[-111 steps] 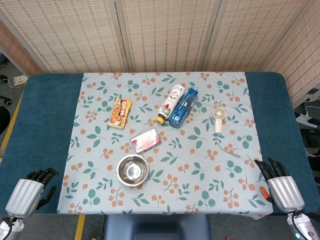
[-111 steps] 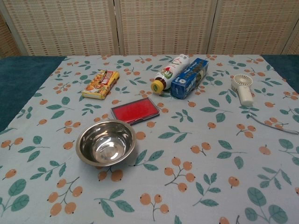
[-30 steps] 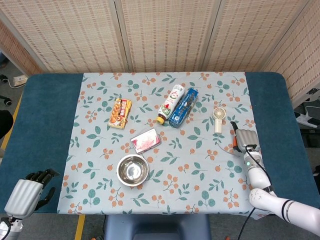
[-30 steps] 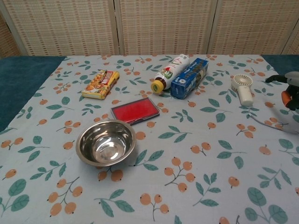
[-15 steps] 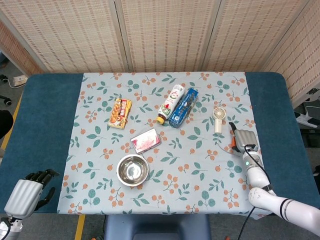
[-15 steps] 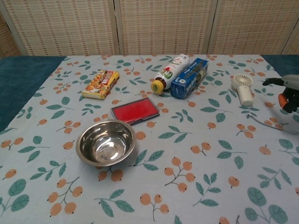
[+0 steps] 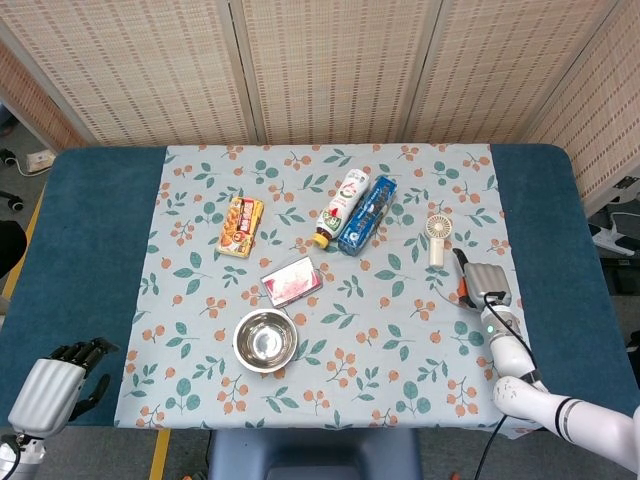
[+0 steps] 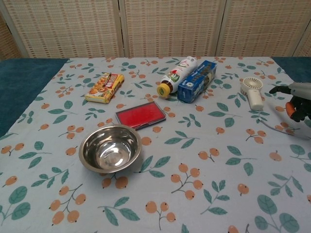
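- Furthest left, the left hand [image 7: 55,385] hangs low beside the near left corner of the table [image 7: 85,250], off the cloth; its dark fingers are open with nothing in them (only the head view shows it).
- Next, on the floral cloth [image 7: 200,400], a yellow snack box [image 7: 241,226] lies with its long axis running away from the robot.
- Nearer the robot, a red flat case [image 7: 291,281] lies tilted, and a steel bowl [image 7: 265,340] sits upright just in front of it.
- Further back, a white bottle [image 7: 341,206] lies on its side, yellow cap toward the robot, beside a blue box [image 7: 367,215] lying nearly parallel to it.
- Right of those, the small white fan [image 7: 436,238] lies flat, round head away from the robot and handle pointing toward it, so its long axis runs front to back.
- Just beyond its handle end, the right hand [image 7: 480,283] rests on the table near the fan but apart from it; it holds nothing, though its fingers are mostly hidden under the grey back of the hand, so how far they are spread cannot be told.
- At the chest view's right edge that hand [image 8: 297,99] is cut off, with one dark finger reaching toward the fan [image 8: 252,92].
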Robot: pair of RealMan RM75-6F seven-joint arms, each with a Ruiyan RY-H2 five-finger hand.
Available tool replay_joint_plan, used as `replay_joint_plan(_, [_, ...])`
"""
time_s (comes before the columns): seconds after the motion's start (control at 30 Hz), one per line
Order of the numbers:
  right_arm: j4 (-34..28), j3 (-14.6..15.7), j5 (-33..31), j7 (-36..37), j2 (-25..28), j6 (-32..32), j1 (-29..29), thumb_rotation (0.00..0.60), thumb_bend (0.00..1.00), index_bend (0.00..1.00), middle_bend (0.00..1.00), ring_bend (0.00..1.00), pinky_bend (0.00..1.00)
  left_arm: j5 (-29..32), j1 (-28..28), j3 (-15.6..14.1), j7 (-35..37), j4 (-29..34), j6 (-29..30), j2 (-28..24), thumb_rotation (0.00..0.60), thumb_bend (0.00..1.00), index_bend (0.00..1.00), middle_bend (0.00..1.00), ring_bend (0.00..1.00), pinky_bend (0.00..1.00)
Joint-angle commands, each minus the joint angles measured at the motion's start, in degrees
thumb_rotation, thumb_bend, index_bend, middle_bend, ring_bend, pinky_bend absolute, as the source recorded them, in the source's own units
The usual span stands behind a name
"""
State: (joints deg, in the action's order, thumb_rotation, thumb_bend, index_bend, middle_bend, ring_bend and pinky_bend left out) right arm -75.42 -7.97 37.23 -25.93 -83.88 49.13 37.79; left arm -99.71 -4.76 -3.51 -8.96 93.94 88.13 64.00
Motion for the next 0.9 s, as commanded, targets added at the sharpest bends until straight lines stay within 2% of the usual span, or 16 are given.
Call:
replay_joint_plan(0.03, [0.04, -0.01, 0.0, 0.01, -0.08, 0.04, 0.05, 0.6, 0.77, 0.0, 0.7, 0.57, 0.58, -0.03, 0.0, -0.01, 0.02, -0.03, 0.0, -0.01, 0.6, 0.43, 0.32, 0.31, 0.37, 0.49])
replay_joint_plan(0.9, [3.05, -0.94, -0.3, -0.27, -2.77, 0.16, 1.37, 0.6, 0.78, 0.0, 0.7, 0.57, 0.58, 0.21, -0.05, 0.09, 0.08, 0.17, -0.13, -0.15, 0.6, 0.43, 0.32, 0.31, 0.37, 0.49])
